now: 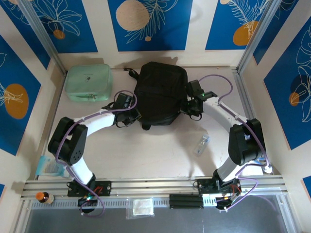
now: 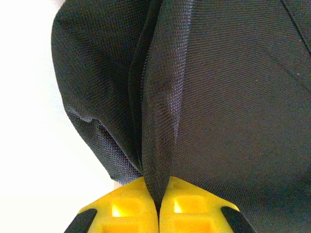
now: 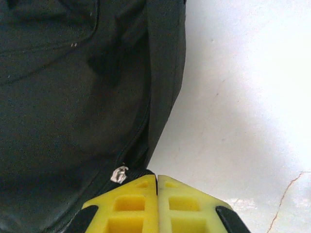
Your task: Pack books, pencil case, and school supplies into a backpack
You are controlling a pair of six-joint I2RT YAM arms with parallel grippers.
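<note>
Jaws first: my left gripper (image 2: 158, 190) is pinching a fold of the black backpack (image 1: 160, 87) at its left side. On the other side, my right gripper (image 3: 156, 178) has its fingers pressed flat together at the bag's right edge, just beside a silver zipper pull (image 3: 119, 174). I can't see anything caught between them. The backpack sits mid-table with the mint green case (image 1: 89, 82) to its left. The clear school supplies (image 1: 201, 144) piece lies apart, near the right arm.

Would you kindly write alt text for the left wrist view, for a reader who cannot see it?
The left pincer, its yellow fingers closed together, pinches a vertical fold of the black woven backpack, whose fabric rises away from it. The pale table shows along the left side.
</note>
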